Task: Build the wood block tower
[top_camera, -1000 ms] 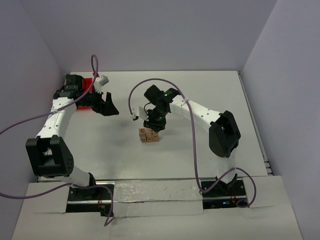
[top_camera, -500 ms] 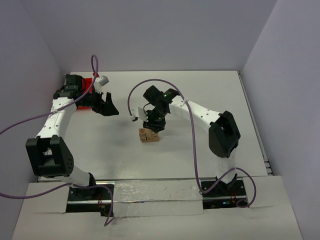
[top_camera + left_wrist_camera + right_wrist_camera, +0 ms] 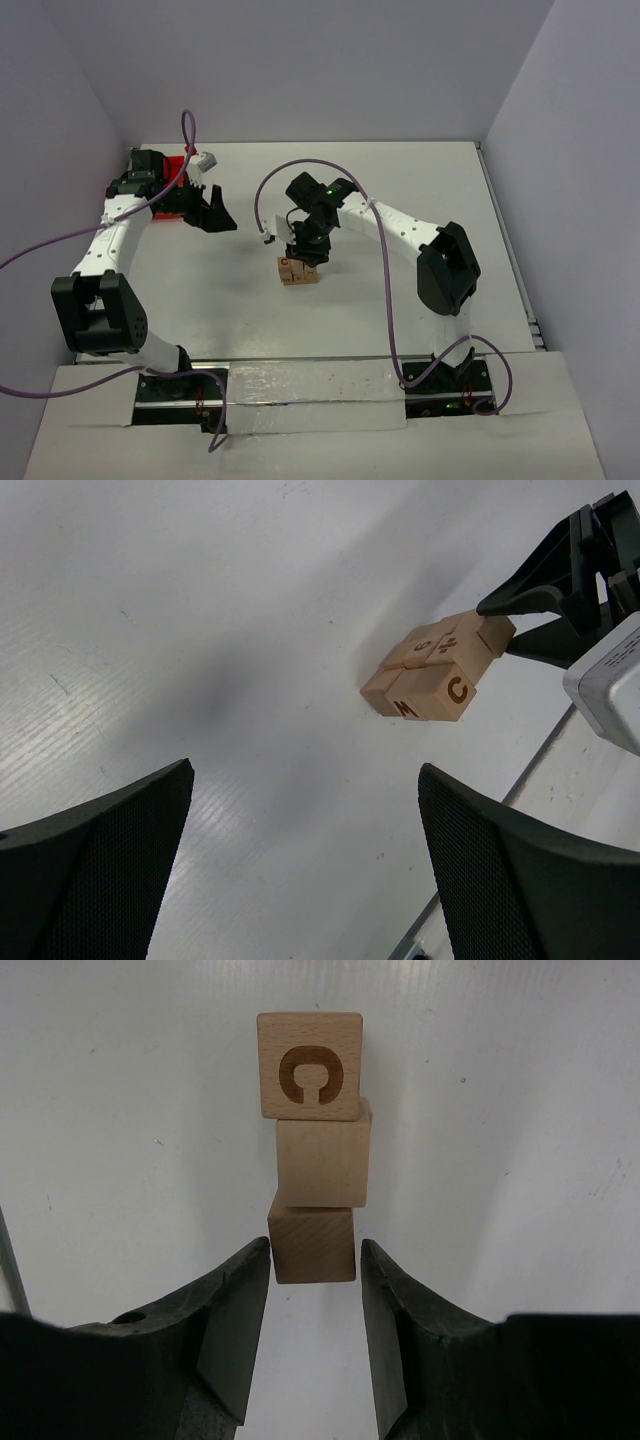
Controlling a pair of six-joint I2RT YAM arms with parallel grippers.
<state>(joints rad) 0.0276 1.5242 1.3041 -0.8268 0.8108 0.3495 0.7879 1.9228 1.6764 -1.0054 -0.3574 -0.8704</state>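
The wood block tower (image 3: 298, 271) is a small cluster of light-tan cubes at the table's middle. In the right wrist view three cubes run in a line: one with a letter C (image 3: 309, 1066) farthest, a plain cube (image 3: 322, 1154), then a plain cube (image 3: 312, 1245) nearest. My right gripper (image 3: 315, 1260) straddles that nearest cube, slightly open, with a thin gap showing on the right side. The left wrist view shows the cluster (image 3: 432, 672) with C and M faces and the right fingers (image 3: 540, 590) beside it. My left gripper (image 3: 305, 772) hangs wide open and holds nothing, left of the cluster (image 3: 218, 215).
A red bin (image 3: 180, 168) sits at the back left, partly hidden by the left arm. Purple cables loop over both arms. White walls close the table at the back and both sides.
The right jaws have parted slightly off the nearest cube. The left arm and the blocks have not moved.
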